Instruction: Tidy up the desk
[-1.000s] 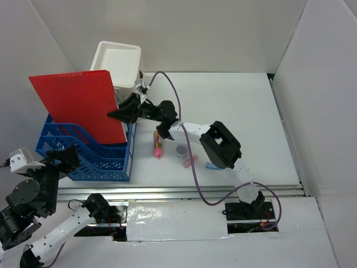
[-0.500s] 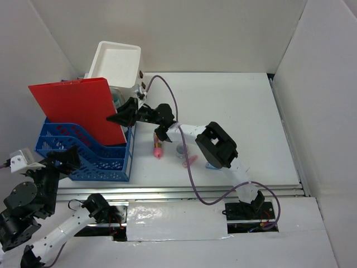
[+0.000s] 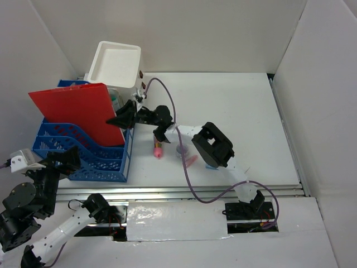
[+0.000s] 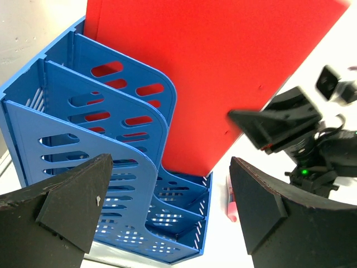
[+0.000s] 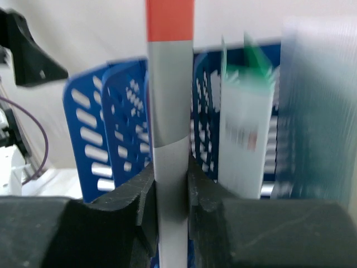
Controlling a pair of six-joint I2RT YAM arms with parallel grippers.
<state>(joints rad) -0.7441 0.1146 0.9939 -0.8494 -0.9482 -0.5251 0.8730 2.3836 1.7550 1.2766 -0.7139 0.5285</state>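
White panel walls (image 3: 212, 33) enclose the work area on the far, left and right sides. The desk (image 3: 245, 111) spans the floor of this enclosure, running from its silver rail at the near edge to the far wall. A blue file rack (image 3: 83, 156) stands on the left part of the desk. A red folder (image 3: 75, 109) stands tilted in the rack toward its far end; the exact slot cannot be determined. A white open-top box (image 3: 114, 61) sits at the far left, just beyond the rack. The right gripper (image 3: 124, 118) reaches across to the folder's right edge, with its 2 fingers clamped on that edge, as the right wrist view confirms. The left gripper (image 4: 172, 167) hovers near the rack's near side, fingers spread wide and holding nothing. A pink marker (image 3: 158, 149), a small grey cap (image 3: 181, 150) and a pink piece (image 3: 190, 162) lie on the desk right of the rack.
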